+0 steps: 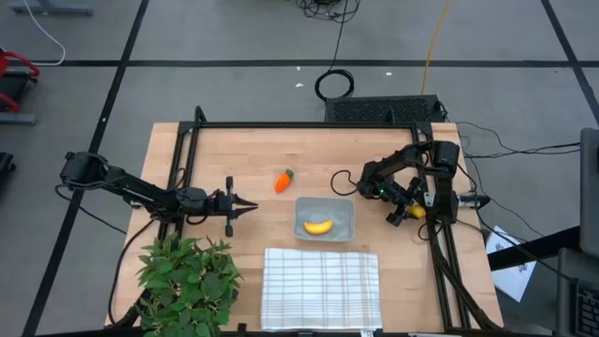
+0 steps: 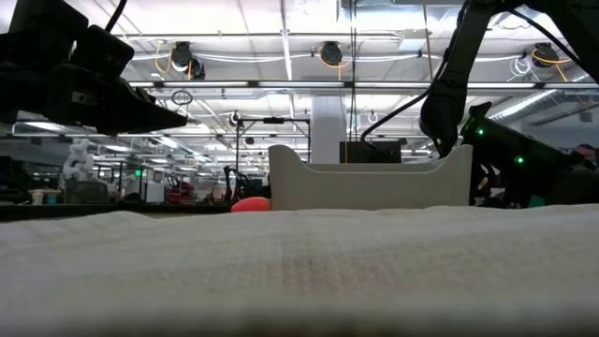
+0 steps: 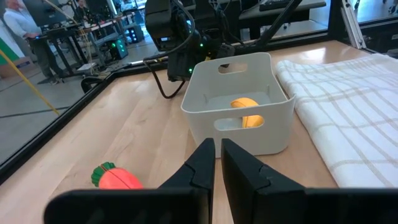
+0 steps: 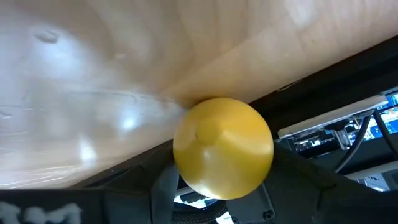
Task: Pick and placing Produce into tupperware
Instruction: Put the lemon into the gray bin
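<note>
The right hand (image 1: 410, 212) sits at the right edge of the pale wooden tabletop (image 1: 243, 159), against the black frame rail, pinching a small round yellow produce piece (image 4: 222, 147) between its fingers. The opaque grey tupperware (image 1: 325, 218) stands just to its left, with a curved yellow banana (image 1: 318, 226) inside. The orange carrot with a green top (image 1: 283, 180) lies on bare wood beyond it. The left hand (image 1: 251, 205), fingers pressed together, hovers left of the tupperware. A white checked cloth (image 1: 321, 288) and a leafy green plant (image 1: 185, 279) fill the near edge.
</note>
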Controlling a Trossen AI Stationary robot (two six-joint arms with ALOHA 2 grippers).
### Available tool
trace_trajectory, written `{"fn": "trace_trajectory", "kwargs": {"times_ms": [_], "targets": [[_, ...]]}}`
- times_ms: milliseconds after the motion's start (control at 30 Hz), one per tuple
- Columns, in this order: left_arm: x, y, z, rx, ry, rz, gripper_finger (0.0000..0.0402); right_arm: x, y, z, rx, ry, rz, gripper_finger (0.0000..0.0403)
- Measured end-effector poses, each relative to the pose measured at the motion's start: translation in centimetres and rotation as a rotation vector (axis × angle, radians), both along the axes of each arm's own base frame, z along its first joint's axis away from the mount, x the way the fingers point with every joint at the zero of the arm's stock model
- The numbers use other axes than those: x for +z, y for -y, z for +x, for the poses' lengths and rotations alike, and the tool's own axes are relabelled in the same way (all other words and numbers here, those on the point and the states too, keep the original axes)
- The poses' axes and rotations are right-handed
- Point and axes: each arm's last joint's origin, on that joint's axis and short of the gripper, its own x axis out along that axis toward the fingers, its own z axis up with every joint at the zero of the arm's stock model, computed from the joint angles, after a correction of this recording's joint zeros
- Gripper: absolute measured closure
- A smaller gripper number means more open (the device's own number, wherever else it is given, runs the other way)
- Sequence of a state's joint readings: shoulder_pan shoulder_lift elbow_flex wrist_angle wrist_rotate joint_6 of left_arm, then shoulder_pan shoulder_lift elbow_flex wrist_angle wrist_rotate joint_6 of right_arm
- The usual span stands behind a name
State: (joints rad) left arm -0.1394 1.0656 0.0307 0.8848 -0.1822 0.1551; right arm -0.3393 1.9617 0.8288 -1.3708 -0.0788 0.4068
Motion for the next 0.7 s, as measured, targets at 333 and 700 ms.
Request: {"fn": "trace_trajectory", "kwargs": {"times_ms": [333,700], "targets": [[0.0,0.0,0.0,0.001,0.0,-0.003,0.0369,0.8,0.1,0.4,0.0,0.059,-0.021,0.0213],[0.0,0.0,0.0,0.001,0.0,-0.002,0.0369,3.1,0.4,1.1,0.001,0.175,-0.061,0.021]]}}
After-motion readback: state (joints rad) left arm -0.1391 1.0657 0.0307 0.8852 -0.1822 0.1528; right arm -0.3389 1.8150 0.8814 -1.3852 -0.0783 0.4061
